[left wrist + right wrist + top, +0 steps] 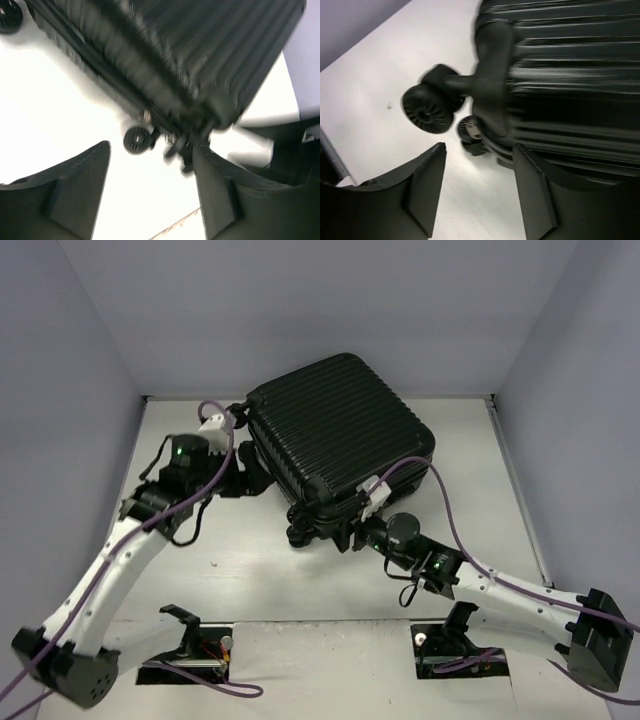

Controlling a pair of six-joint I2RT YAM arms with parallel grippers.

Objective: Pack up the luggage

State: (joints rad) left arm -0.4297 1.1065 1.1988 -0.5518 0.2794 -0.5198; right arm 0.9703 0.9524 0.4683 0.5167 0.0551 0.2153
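The luggage point(340, 440) is a black ribbed hard-shell suitcase lying closed on the white table point(500, 490), tilted diagonally, with its wheels toward the left. My left gripper point(245, 475) is open at its left side; in the left wrist view point(151, 150) the open fingers frame a small wheel point(137, 140) and the shell point(175, 50), blurred. My right gripper point(355, 535) is open at the near wheel corner; in the right wrist view point(479, 150) its right finger point(535, 190) lies close under the shell point(570, 75), beside a wheel point(426, 109).
Grey enclosure walls stand on the left, the back and the right. Purple cables point(450, 515) run along both arms. Two mounting cut-outs point(190, 655) sit at the near edge.
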